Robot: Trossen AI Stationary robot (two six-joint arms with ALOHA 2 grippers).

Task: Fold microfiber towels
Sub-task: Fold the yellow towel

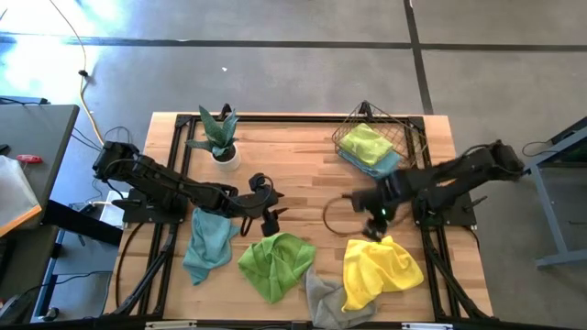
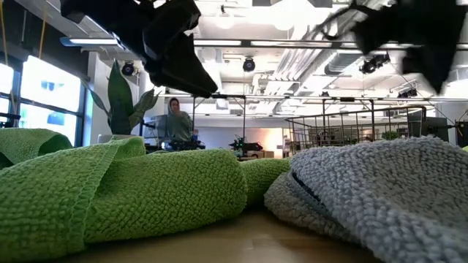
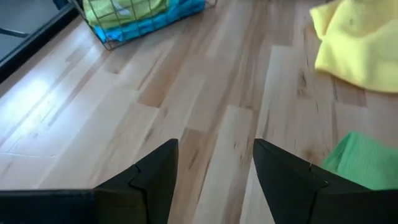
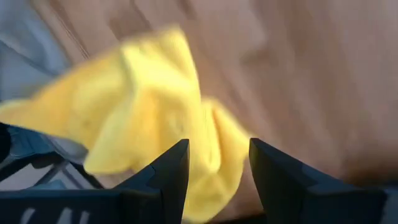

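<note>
A dark wire basket [image 1: 378,139] was seen at about one o'clock on the wooden table [image 1: 303,174], and two folded towels were held in it: a lime green towel [image 1: 365,142] laid on top of a teal-blue towel [image 1: 387,162], the same pair showing through the wire in the left wrist view [image 3: 140,15]. A potted plant [image 1: 217,136] stood at about eleven o'clock, its pot holding only the plant. The remaining towels lay loose and crumpled along the near edge: a second teal-blue towel [image 1: 209,243] at about eight o'clock, a second lime green towel [image 1: 277,263] at about six o'clock, a grey towel [image 1: 323,295] just beside it and partly overlapped by a bright yellow towel [image 1: 378,270] at about five o'clock. The left gripper [image 1: 269,218] was positioned near the table's centre, above bare wood just past the loose green towel, its fingers [image 3: 152,180] spread apart with nothing between them. The right gripper [image 1: 376,220] was held over the far edge of the yellow towel, its fingers [image 4: 168,177] parted and no cloth pinched between them. In the low view, a person [image 2: 175,120] was seen in the room beyond the table.
</note>
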